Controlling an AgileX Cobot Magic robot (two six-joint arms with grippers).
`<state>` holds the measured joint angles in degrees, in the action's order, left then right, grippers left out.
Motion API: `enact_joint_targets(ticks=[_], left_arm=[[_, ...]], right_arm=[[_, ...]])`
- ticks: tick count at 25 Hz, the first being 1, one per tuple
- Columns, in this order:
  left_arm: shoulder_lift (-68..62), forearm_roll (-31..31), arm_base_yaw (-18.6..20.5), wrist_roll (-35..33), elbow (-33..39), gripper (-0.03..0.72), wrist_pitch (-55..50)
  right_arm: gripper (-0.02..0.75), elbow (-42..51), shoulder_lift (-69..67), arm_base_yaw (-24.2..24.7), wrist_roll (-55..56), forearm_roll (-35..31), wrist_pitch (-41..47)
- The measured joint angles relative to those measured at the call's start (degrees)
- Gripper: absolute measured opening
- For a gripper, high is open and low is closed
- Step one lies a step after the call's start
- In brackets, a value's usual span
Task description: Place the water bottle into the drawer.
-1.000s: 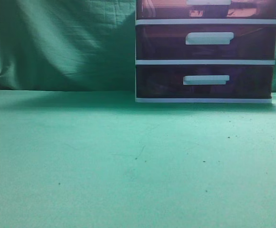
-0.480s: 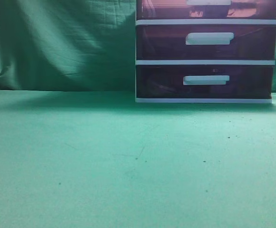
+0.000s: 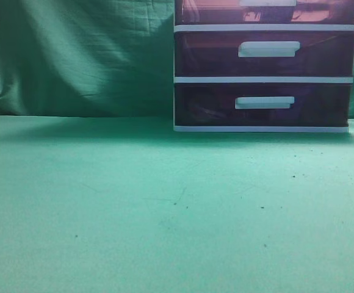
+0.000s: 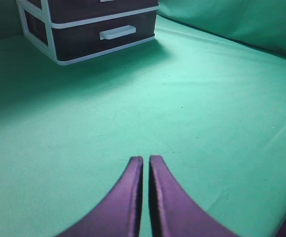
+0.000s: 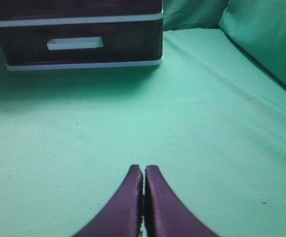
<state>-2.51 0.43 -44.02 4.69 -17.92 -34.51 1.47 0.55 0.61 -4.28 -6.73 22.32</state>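
The white-framed drawer unit stands at the back right of the green table. Its uppermost drawer, dark red-purple with a white bar handle, is cut off by the top of the exterior view and looks pushed in. The two like drawers below it are shut. The water bottle is not in view in any frame. My left gripper is shut and empty, low over the cloth, far from the unit. My right gripper is shut and empty, facing the unit's bottom drawer. Neither gripper shows in the exterior view.
A green cloth covers the table and hangs as a backdrop behind it. Small dark specks lie on the cloth. A raised fold of cloth runs along the right side in the right wrist view.
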Motion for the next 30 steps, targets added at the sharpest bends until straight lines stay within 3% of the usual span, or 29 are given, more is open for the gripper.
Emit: enact_joint_targets(ticks=[22, 25, 30], left_arm=[[0.00, 0.48, 0.24, 0.00, 0.00, 0.000, 0.00], [0.00, 3.45, 4.48, -0.22, 0.30, 0.000, 1.80], [0.76, 5.50, 19.23, -0.78, 6.69, 0.000, 10.60]], right_arm=[[0.000, 0.00, 0.00, 0.00, 0.00, 0.00, 0.35], [0.000, 0.00, 0.00, 0.00, 0.00, 0.00, 0.35], [0.000, 0.00, 0.00, 0.00, 0.00, 0.00, 0.35]])
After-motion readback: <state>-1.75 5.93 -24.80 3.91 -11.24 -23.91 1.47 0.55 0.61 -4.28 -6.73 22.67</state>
